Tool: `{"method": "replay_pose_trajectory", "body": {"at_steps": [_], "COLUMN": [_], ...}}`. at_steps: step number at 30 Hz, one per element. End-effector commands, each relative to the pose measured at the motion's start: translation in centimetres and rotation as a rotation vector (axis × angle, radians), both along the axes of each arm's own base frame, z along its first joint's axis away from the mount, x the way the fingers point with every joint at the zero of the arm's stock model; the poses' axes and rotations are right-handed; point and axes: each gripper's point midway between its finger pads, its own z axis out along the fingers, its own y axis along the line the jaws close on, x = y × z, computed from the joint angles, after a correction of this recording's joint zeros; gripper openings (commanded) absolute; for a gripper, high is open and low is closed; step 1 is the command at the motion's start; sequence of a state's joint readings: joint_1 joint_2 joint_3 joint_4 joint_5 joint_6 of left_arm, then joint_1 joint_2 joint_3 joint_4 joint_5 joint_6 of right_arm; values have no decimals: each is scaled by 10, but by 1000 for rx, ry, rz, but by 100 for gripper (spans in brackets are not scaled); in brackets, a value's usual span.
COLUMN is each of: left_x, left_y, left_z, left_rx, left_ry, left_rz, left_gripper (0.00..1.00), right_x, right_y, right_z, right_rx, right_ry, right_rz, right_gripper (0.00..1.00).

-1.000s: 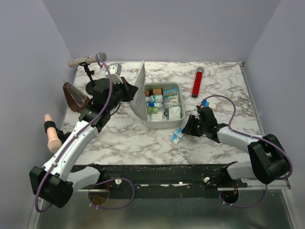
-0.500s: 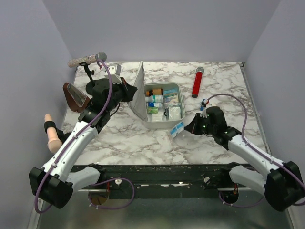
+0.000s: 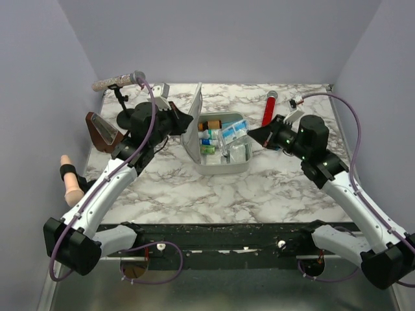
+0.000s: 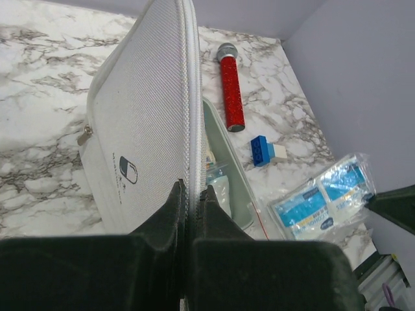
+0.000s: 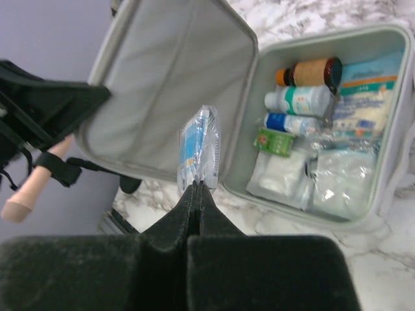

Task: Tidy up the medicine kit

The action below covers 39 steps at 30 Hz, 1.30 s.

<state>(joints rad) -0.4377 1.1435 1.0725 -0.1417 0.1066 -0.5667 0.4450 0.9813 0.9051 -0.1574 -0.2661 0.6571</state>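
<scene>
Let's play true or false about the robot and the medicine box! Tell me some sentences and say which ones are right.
1. The lid of the medicine box stands open. True.
2. The left gripper is holding nothing. False: it is shut on the edge of the lid.
3. The right gripper pinches a clear packet with blue things inside. True.
4. The red stick lies inside the box. False: it lies on the table, outside the box.
5. The box is empty. False: bottles and white packs lie in it.
</scene>
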Motion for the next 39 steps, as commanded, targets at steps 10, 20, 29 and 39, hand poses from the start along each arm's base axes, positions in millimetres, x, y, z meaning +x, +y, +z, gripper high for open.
{"method": "replay_pose_trajectory", "body": {"at_steps": [10, 20, 29, 39], "left_x": [-6, -8, -9, -13], "left_y": [-42, -51, -52, -50], "left_z": [12, 16, 15, 11], "left_rx": [-19, -24, -33, -34], "left_ry": [-21, -38, -42, -40], "left_rz": [-94, -97, -93, -86], "left_gripper": [0, 0, 0, 0], "right_x": [57, 83, 90, 86], "right_y": [38, 58, 81, 99], "right_z": [71, 57, 57, 63], "right_rx": [164, 129, 222, 418], "right_ry": [-6, 101, 131, 181], "right_rz": [-33, -34, 15, 33], "right_gripper": [1, 1, 1, 1]}}
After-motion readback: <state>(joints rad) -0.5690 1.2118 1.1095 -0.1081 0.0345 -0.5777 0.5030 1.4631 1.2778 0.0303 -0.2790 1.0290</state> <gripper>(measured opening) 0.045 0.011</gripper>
